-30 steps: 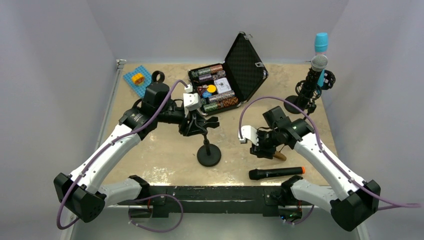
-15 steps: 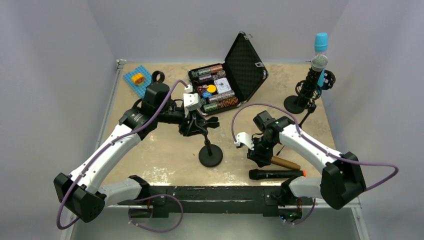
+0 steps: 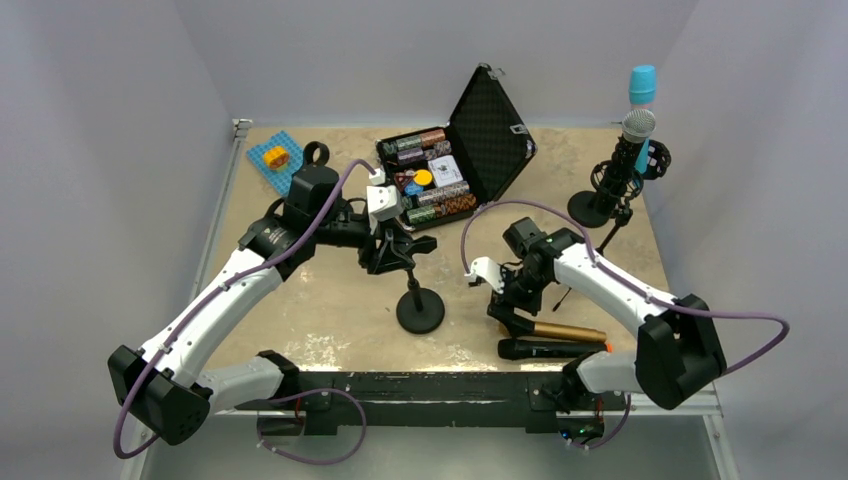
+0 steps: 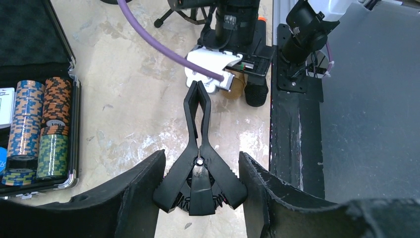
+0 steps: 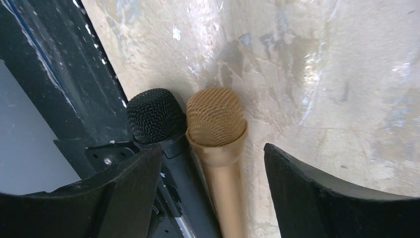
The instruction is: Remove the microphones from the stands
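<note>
A short black stand [image 3: 420,312] stands mid-table, and its spring clip [image 4: 198,124] is closed and empty. My left gripper [image 3: 395,245] is open with its fingers [image 4: 143,183] on either side of the clip's handles. A gold microphone [image 3: 562,330] lies on the table near the front edge, beside a black microphone [image 3: 548,348]. My right gripper [image 3: 507,310] is open just above the gold microphone's head [image 5: 216,116], with a gap on both sides. The black microphone's head [image 5: 153,114] lies next to the left finger.
An open case of poker chips [image 3: 450,170] sits at the back centre. A second stand with a silver-headed microphone [image 3: 638,125] and a blue one [image 3: 642,85] is at the back right. A blue plate [image 3: 275,160] lies at the back left. The black front rail [image 3: 430,385] runs along the near edge.
My right gripper has carried the gold microphone forward and left, laid it beside the black one and opened. The left arm has stayed at the clip.
</note>
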`<state>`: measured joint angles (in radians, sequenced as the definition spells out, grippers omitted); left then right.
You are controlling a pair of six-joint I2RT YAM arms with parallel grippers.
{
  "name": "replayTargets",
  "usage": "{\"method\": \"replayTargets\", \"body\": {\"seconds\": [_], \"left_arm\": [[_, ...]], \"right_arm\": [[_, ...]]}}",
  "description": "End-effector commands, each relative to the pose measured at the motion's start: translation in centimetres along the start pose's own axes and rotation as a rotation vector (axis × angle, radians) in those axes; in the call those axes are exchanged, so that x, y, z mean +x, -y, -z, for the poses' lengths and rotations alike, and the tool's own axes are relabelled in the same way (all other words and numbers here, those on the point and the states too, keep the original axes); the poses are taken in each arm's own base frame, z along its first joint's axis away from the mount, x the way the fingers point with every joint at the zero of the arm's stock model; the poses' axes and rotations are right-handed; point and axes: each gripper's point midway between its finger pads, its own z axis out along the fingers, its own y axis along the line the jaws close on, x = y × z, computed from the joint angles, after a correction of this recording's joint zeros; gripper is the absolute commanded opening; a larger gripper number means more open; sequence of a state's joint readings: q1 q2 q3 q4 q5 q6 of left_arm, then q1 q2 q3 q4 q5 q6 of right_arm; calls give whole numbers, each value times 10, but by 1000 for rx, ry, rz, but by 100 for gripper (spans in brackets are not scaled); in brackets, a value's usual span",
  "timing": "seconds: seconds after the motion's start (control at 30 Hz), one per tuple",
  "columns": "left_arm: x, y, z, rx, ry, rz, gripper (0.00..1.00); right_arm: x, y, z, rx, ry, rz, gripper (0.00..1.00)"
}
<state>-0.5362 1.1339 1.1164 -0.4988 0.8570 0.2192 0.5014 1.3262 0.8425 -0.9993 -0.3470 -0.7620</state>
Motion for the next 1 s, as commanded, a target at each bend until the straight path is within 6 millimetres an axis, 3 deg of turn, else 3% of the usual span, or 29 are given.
{"method": "replayTargets", "body": {"seconds": [0.0,0.07,0.17,0.33,0.53,0.8,0.9,0.97], "left_arm": [[-28,6,5,18,91,-57,59],[-31,8,4,32,102,-57,61],[-36,8,3,42,117,-42,67],[-46,7,2,43,138,-31,75],[-75,9,25,-37,141,-105,80],[-113,-8,103,-457,167,-178,83],[-106,-13,135,-647,225,-131,89],[-91,-7,149,-707,234,-125,91]], "right_arm": [[-38,-1,38,43,147,9,79],[-52,-6,58,60,212,27,79],[-74,-15,92,86,317,60,89],[-124,-36,155,70,533,76,97],[-184,-51,215,79,690,145,99],[-256,-58,220,58,731,120,99],[-272,-58,211,48,717,144,94],[-279,-59,202,41,696,155,86]]}}
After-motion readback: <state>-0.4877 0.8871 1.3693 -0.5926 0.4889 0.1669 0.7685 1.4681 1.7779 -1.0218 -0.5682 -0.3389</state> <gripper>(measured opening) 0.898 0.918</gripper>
